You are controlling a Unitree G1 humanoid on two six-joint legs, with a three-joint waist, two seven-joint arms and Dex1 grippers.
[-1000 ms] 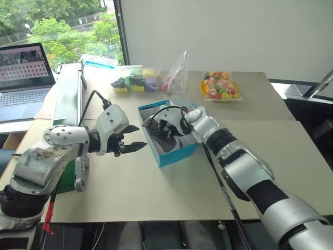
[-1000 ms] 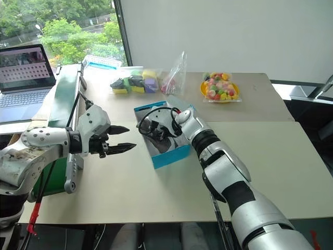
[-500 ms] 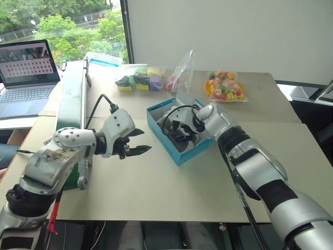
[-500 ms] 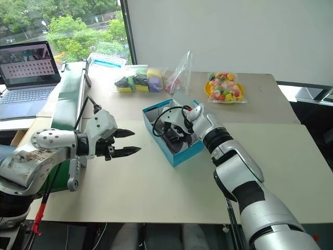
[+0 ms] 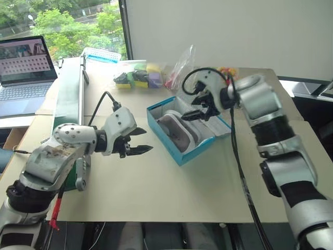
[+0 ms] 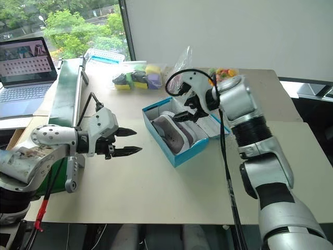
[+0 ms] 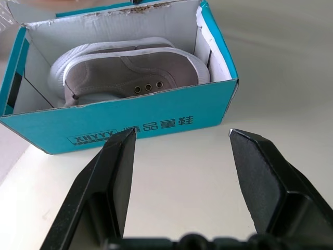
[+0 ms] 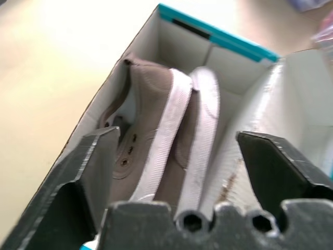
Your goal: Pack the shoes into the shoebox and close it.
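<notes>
- Left eye view: the shoebox [image 5: 183, 136] lies on the table [image 5: 156, 187], its long axis slanting from the near right corner toward the far left, open side up.
- Both shoes [image 5: 179, 129] lie inside it on their sides, lengthwise along the box, packed one against the other.
- Its lid [image 5: 217, 125] is folded back on the far right side, white inside showing.
- Right gripper [image 5: 200, 107] hangs above the box's far end, pointing down and left, fingers spread and holding nothing; a black cable loops over its wrist.
- Left gripper [image 5: 136, 140] hovers just left of the box, aimed at its long blue wall, fingers parted and empty.
- Left wrist view: the blue wall carries dark lettering; the shoes [image 7: 130, 73] are grey-beige with white soles and small eyelets.
</notes>
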